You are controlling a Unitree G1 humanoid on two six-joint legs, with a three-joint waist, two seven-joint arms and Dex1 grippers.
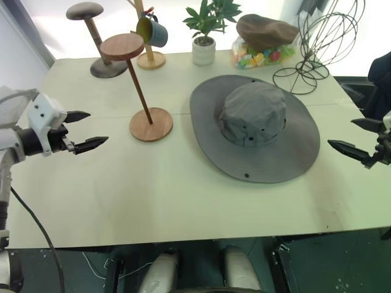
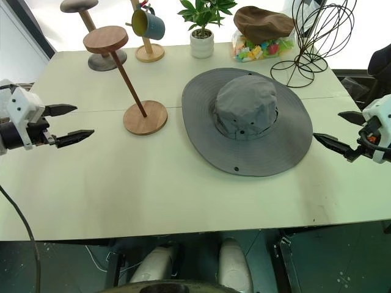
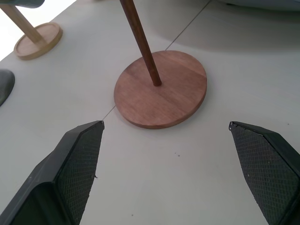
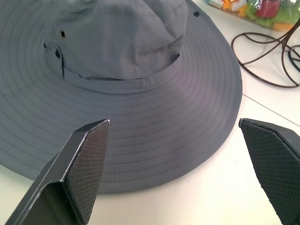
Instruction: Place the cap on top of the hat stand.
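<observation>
Both arms held out level over bench (image 1: 183, 201) edges; left gripper (image 1: 84, 130) spread, right gripper (image 2: 338, 130) spread (both empty), cap (image 1: 253, 125) flat between, hat stand (image 1: 137, 85) bare

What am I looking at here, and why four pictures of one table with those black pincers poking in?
It is a two-armed humanoid robot standing at a table. The two wide pictures come from cameras in its head, looking down. The two close-ups come from cameras on its wrists, looking along each arm's own fingers.

The left gripper and the right gripper hang open at the table's sides; neither holds anything.

In the middle lies a grey wide-brimmed sun hat, the cap it must move. Beside it, to the robot's left, stands a reddish-brown wooden hat stand with a bare disc top, where the hat belongs.

At the back are a grey-topped stand, a hanging mug, a potted plant, a brown cap on a bag of coloured pieces, and a wire-frame stand.
</observation>
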